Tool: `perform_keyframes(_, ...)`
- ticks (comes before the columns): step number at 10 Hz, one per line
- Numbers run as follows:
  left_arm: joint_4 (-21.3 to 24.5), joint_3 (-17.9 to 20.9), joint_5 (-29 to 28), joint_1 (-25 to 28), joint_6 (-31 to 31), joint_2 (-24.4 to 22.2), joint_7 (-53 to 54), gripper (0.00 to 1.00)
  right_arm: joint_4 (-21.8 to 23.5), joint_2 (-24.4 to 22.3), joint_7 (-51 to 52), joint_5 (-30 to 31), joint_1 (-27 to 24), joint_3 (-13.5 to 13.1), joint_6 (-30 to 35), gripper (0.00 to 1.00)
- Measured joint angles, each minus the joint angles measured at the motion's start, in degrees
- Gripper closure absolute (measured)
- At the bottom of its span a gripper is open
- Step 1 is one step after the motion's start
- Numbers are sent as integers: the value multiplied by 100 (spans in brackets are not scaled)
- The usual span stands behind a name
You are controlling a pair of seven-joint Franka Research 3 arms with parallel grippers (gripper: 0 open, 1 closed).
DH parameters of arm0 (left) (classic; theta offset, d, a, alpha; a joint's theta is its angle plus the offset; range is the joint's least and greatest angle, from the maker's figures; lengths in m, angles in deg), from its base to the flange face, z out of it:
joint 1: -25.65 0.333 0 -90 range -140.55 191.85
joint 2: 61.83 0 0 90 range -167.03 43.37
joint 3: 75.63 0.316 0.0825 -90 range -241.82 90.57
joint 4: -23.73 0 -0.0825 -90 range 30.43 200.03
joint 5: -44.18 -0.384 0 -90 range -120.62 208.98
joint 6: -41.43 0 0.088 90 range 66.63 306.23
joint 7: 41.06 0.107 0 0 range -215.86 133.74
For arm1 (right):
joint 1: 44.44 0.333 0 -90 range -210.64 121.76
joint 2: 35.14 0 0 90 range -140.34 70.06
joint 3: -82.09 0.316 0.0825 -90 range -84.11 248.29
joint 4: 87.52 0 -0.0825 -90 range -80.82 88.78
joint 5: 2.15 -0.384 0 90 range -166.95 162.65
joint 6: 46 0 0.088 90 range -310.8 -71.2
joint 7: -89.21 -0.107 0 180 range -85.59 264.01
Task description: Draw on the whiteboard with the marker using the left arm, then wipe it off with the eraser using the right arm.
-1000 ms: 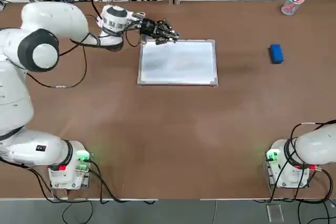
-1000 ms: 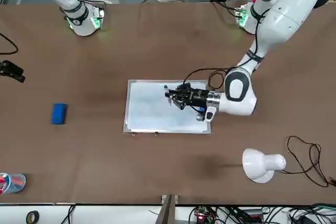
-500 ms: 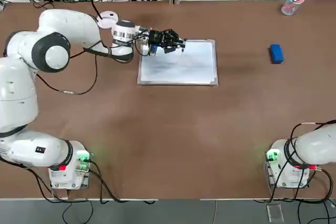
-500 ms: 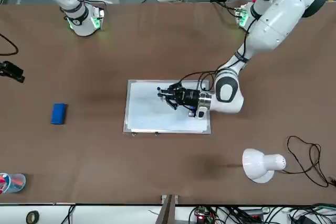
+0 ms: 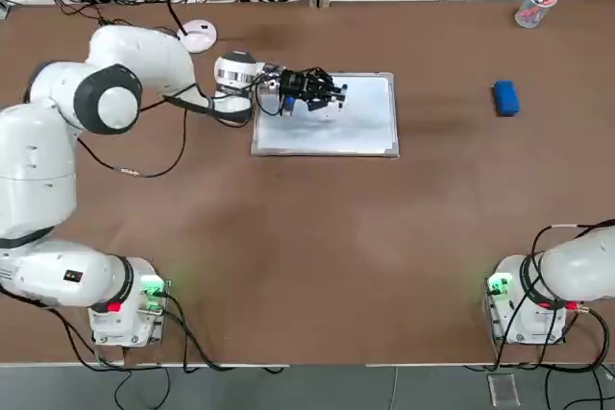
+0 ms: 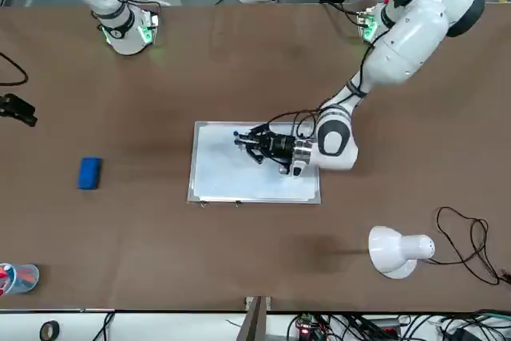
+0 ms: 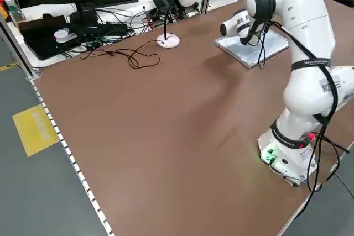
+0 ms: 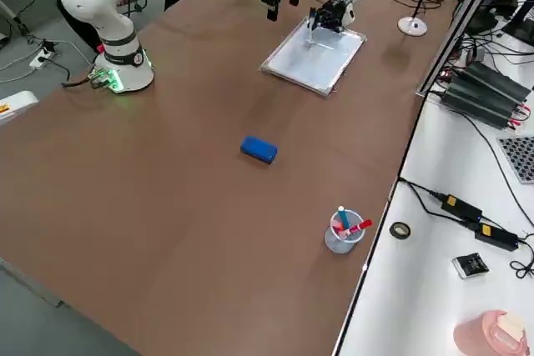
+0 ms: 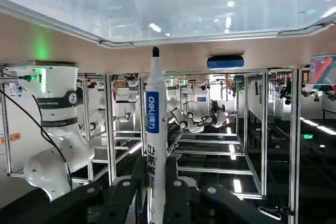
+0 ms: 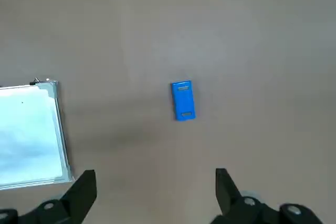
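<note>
The whiteboard (image 5: 365, 127) lies flat at the far middle of the table, also in the front view (image 6: 231, 181). My left gripper (image 5: 325, 93) reaches sideways low over its far half and is shut on the marker (image 9: 154, 124). The marker's dark tip points at the whiteboard (image 9: 184, 3) well inside its frame; I cannot tell whether it touches. The blue eraser (image 5: 505, 98) lies alone on the table, far right of the board. High above the table, my right gripper (image 10: 152, 192) is open with nothing in it, the eraser (image 10: 182, 100) well below it.
A clear cup (image 5: 531, 9) with red pens stands at the far right corner. A white desk lamp (image 6: 395, 249) and a black cable (image 6: 467, 241) sit beyond the board on the left arm's side. Brown table surface spreads between the board and both arm bases.
My left gripper has slid with the marker from the board's far left corner towards its middle, staying shut. The right arm has not moved.
</note>
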Motion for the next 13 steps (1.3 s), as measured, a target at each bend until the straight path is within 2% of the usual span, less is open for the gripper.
perform_keyframes(4,-272,0,103,-121,2,309,93,82,1,3,0,8,0,0,0,0)
perform_keyframes(13,-300,15,295,-138,2,541,526,82,1,3,0,10,0,0,-2,0)
